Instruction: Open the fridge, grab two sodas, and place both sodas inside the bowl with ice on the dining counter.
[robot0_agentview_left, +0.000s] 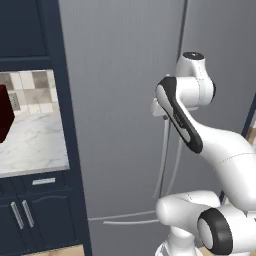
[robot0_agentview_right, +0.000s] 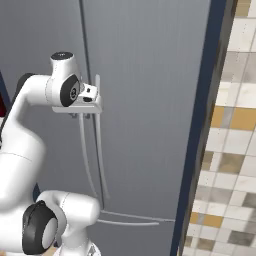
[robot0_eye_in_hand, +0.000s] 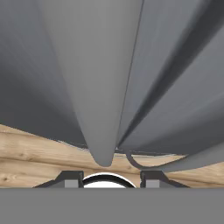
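Note:
The fridge (robot0_agentview_left: 115, 100) (robot0_agentview_right: 145, 100) is a tall grey double-door unit, and both doors stand closed. Two long thin silver handles run down beside the centre seam. My gripper (robot0_agentview_right: 94, 102) is at the top of one handle (robot0_agentview_right: 98, 145), close against the door. In the hand view the gripper (robot0_eye_in_hand: 111, 177) looks down along the door, with that handle (robot0_eye_in_hand: 100, 87) lying between its two fingertips, open around it. In the left base view the arm covers the hand, and the handles (robot0_agentview_left: 162, 150) hang below it. The sodas, the bowl with ice and the dining counter are out of view.
Navy cabinets (robot0_agentview_left: 30, 215) stand left of the fridge, with a marble-topped recess (robot0_agentview_left: 30, 145) and a dark red object (robot0_agentview_left: 5, 112) at its left edge. A navy panel (robot0_agentview_right: 200, 125) and a tiled wall (robot0_agentview_right: 230, 150) border the fridge on the right. Wooden floor (robot0_eye_in_hand: 35, 157) lies below.

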